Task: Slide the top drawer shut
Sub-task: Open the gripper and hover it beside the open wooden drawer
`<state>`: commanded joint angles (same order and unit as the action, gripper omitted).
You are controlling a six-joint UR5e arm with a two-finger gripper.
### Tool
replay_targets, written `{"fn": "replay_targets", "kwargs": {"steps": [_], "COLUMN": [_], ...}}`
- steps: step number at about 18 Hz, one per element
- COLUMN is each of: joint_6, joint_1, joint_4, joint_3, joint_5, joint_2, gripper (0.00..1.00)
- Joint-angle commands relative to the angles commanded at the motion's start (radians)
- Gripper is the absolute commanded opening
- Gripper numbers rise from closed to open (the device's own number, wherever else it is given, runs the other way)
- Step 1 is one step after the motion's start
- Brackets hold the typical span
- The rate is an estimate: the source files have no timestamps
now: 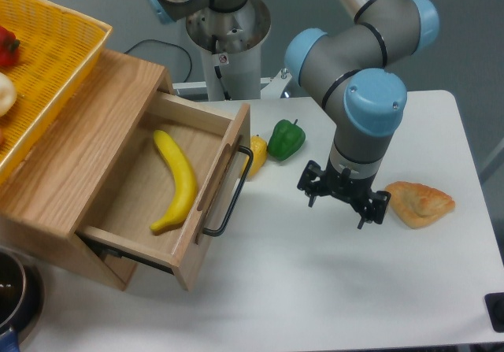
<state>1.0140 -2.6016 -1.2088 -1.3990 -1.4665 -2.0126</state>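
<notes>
- fixed camera, the only view: the top drawer (206, 180) stands pulled well out of its oak cabinet (75, 143), toward the right and near side, so none of the closing shows as done; the whole slide back in is left.
- a banana (178, 180) lies inside the open drawer on its floor, lengthwise, apart from the front panel.
- the black bar handle (235, 193) runs along the outside of the front panel, facing right, with nothing touching it.
- the gripper (344, 198) hangs to the right of the drawer, above the white table (331, 289), well apart from the handle and panel, with bare table between them.
- its fingers point down and seem slightly spread with nothing between them; from this angle i cannot tell for sure whether it is open or closed.
- a green pepper (286, 138) and a small yellow fruit (257, 156) sit just right of the drawer's far front corner, between the drawer and the arm; the yellow one is very near the panel.
- a pastry (420, 202) lies right of the gripper, away from the work.
- a yellow woven basket (55, 45) rests on the cabinet top at far left.
- as a judgement, the gripper has to travel left to the front panel and push it toward the cabinet.
</notes>
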Motion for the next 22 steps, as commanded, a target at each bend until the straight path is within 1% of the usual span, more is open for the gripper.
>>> {"fn": "replay_targets", "kwargs": {"steps": [3, 5, 8, 11, 13, 17, 19, 21, 22], "joint_6": [-0.009, -0.043, -0.083, -0.224, -0.285, -0.339, -0.353, -0.359, -0.362], "joint_1": [0.000, 0.000, 0.003, 0.003, -0.002, -0.023, -0.031, -0.029, -0.029], "joint_4": [0.000, 0.002, 0.008, 0.015, 0.017, 0.017, 0.018, 0.021, 0.023], "joint_3": [0.003, 0.003, -0.020, -0.032, -0.032, -0.034, -0.034, -0.034, -0.032], "joint_5": [0.003, 0.018, 0.043, 0.057, 0.080, 0.181, 0.202, 0.219, 0.224], "joint_2": [-0.002, -0.002, 0.009, 0.031, 0.034, 0.049, 0.066, 0.071, 0.075], "gripper": [1.00, 1.00, 1.00, 1.00, 1.00, 1.00, 1.00, 1.00, 0.97]}}
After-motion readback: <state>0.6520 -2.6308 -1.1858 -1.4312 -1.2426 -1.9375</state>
